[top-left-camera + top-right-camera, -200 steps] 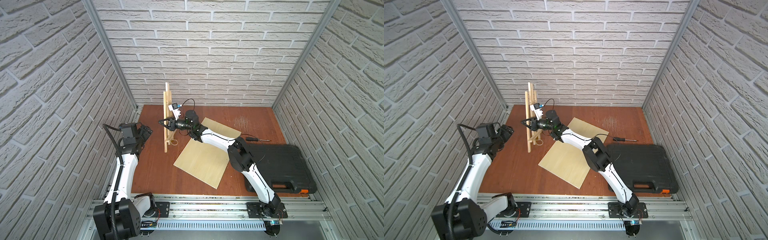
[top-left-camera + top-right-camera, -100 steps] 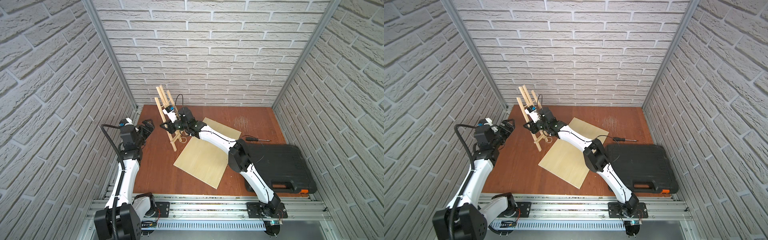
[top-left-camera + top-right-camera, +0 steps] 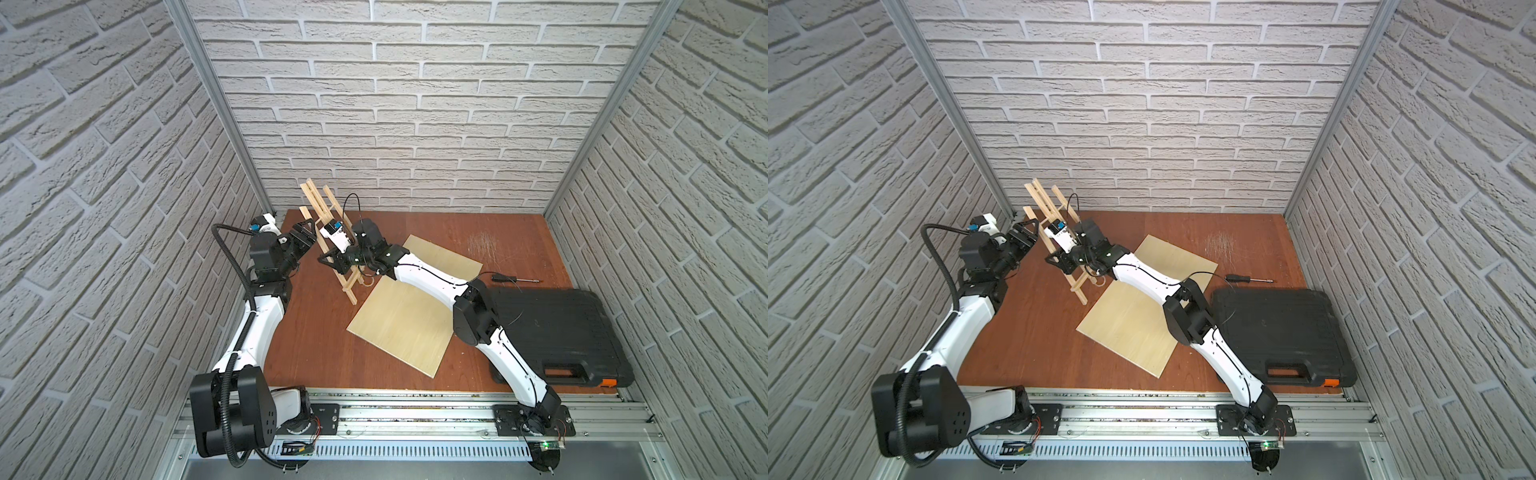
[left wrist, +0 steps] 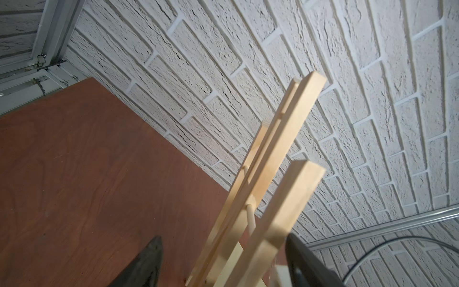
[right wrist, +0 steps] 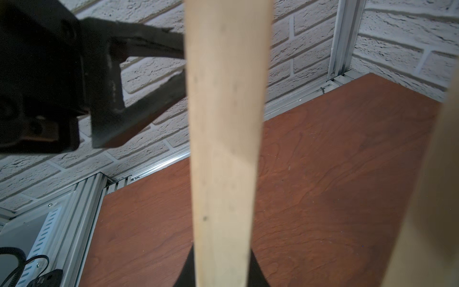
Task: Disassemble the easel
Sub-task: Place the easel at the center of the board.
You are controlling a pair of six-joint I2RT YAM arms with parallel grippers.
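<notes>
Observed easel (image 3: 321, 204) tilted just beside plywood board (image 3: 399, 324), clamped on one slat by closed right gripper (image 3: 332, 262), with left gripper (image 3: 302, 237) spread open astride its upper slats.

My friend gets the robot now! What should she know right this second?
Right gripper: shut on a slat of the easel, holding it tilted over the far left part of the table.
Left gripper: jaws open around the easel's upper slats, not clamped.
Plywood board, screwdriver and black case lie on the table.
Done: easel gripped. Left: all the taking apart; slats and crossbars look joined.
</notes>
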